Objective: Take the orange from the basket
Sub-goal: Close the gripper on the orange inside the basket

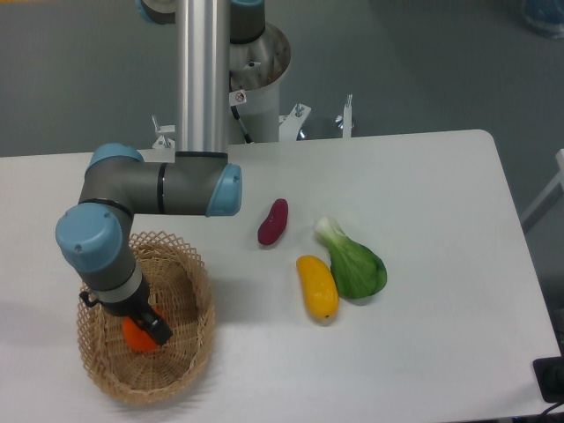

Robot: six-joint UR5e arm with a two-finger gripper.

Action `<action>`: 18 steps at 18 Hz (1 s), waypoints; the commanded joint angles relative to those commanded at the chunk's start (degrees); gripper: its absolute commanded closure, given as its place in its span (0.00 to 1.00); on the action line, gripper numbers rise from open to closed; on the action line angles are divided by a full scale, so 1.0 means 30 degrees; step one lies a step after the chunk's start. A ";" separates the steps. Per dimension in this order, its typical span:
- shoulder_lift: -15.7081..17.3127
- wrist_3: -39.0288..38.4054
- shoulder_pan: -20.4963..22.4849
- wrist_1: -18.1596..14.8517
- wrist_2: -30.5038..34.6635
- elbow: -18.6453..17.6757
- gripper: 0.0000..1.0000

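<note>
End effector [152, 328] lowered into basket [189, 352], directly over and touching orange [137, 337]; finger state cannot be told; orange judged unlifted, lift remaining.

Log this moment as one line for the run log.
phase: reaching | gripper down in basket, at orange | grasp: cannot tell, fingers hidden | orange not lifted

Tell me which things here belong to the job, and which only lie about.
For the job:
small round bright-orange fruit
oval tan woven wicker basket
black tool of the arm

Lying about on the white table:
dark red oblong vegetable
yellow-orange oblong vegetable
green leafy vegetable
</note>
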 joint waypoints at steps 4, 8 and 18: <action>-0.0058 -0.0088 -0.0087 -0.0029 0.0380 -0.0029 0.03; -0.0059 -0.0147 -0.0205 -0.0088 0.0499 0.0058 0.15; 0.0059 -0.0117 -0.0205 0.0029 0.0499 0.0088 0.26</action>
